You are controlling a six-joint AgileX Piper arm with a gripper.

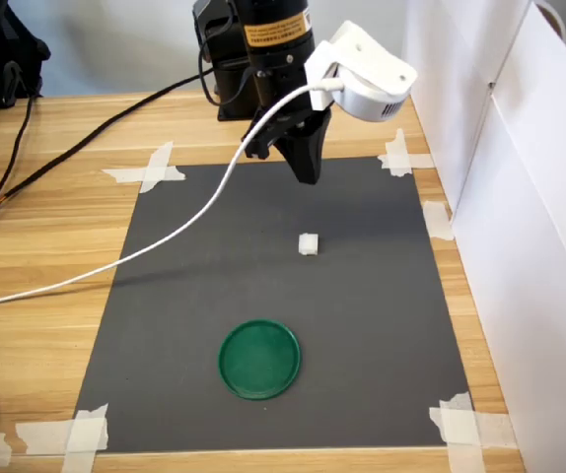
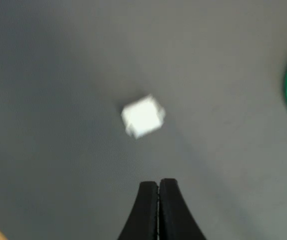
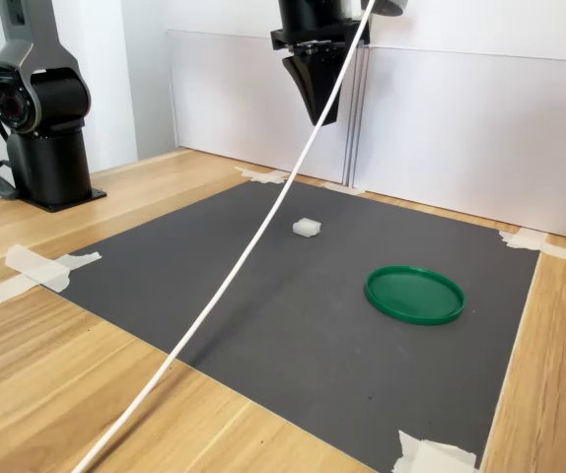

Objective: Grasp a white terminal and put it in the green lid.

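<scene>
Your gripper is hanging in the air above the dark grey mat, and its two black fingers are pressed together, with nothing between them. You can see that best in the wrist view, where only a hairline seam runs between the tips.

The white terminal sits on the mat below the gripper and a bit out ahead of the fingertips, well apart from them. It's blurry in the wrist view, so you can't make out the ridges. The green lid lies flat on the mat, farther out from the gripper than the terminal is and apart from it, and it has nothing in it.

The mat is taped down at its corners with white tape on a light wooden table. White panels stand along one edge of the table. A white cable drapes down from the arm across the mat, and a black cable trails over the wood. In the second exterior view you also get the arm's black base standing on the table, off to the second exterior view's left.
</scene>
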